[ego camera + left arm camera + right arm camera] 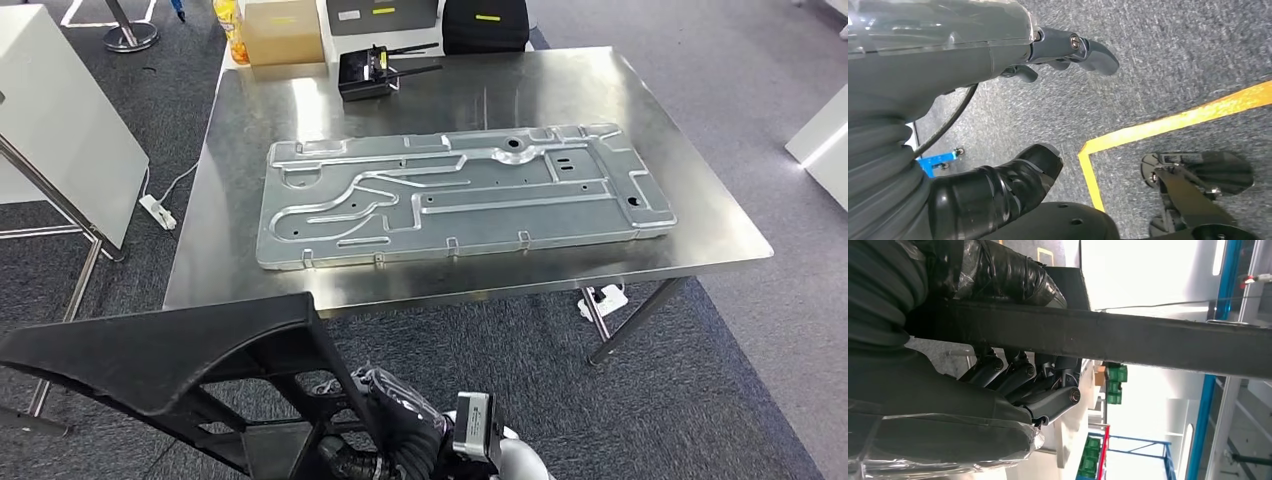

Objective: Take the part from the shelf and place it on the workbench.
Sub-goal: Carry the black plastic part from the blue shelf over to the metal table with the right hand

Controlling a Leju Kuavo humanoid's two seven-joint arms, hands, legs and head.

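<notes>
Seen from the head camera, low at the left: a black plastic part [170, 365], a flat panel over open struts, cut off by the picture's bottom and left edges, so its full shape hard to judge. Held in front of the workbench's near edge, not on it. Gripped at its right side by the right hand [395, 420], wrapped in dark tape, fingers closed around a strut; hand partly hidden behind the part.

Beyond, the steel workbench [700, 215], with a large pressed metal plate [465, 190] lying flat across its middle, long side parallel to the near edge. At the far edge, left of centre, a small black device [365, 72] with thin antennas. Past the far left corner, a cardboard box [283, 30] and an orange bottle [231, 28], both cut off at the top.

Right wrist camera, closer: a dark bar of the part [1128, 340] crossing the picture, thumb [1013, 277] on one side, fingers [1048, 405] curled round the other. Background washed out by bright light.

Left wrist camera: left hand [1058, 60] hanging over grey carpet, holding nothing, fingers loosely bent and apart. Yellow floor tape [1168, 125] on the carpet below.
</notes>
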